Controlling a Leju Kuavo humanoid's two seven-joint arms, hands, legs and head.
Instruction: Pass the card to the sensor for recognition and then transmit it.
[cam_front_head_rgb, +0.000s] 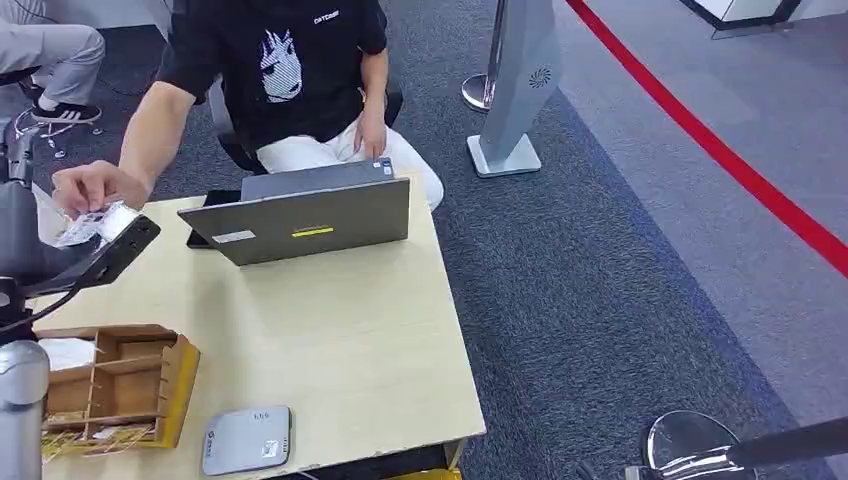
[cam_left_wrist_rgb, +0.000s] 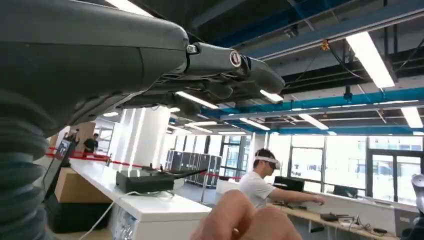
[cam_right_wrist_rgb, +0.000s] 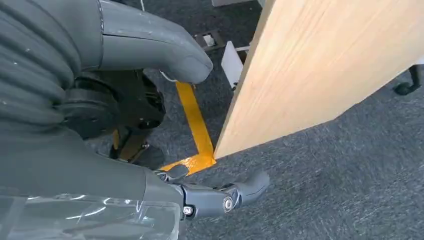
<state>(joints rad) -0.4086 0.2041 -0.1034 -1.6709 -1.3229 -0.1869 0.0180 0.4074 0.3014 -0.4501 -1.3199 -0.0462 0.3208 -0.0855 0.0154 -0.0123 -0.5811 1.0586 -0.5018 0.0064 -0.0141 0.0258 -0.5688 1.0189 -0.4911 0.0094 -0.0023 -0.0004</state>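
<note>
The card (cam_front_head_rgb: 93, 224), white in shiny plastic, is at the table's far left corner, pinched by a seated person's hand (cam_front_head_rgb: 92, 184). My left hand (cam_front_head_rgb: 105, 252) lies just beneath it with its dark fingers (cam_left_wrist_rgb: 225, 65) stretched out flat and nothing between them. The person's fingertips (cam_left_wrist_rgb: 240, 220) appear close by in the left wrist view. The sensor (cam_front_head_rgb: 247, 438), a flat grey pad, lies near the table's front edge. My right hand (cam_right_wrist_rgb: 200, 197) hangs beside the table's edge (cam_right_wrist_rgb: 320, 65), holding nothing.
A grey laptop (cam_front_head_rgb: 310, 215) stands open at the back of the wooden table (cam_front_head_rgb: 350, 330). At the front left is a wooden compartment box (cam_front_head_rgb: 115, 385). A grey kiosk stand (cam_front_head_rgb: 515, 90) and a red barrier belt strung above the carpet are to the right.
</note>
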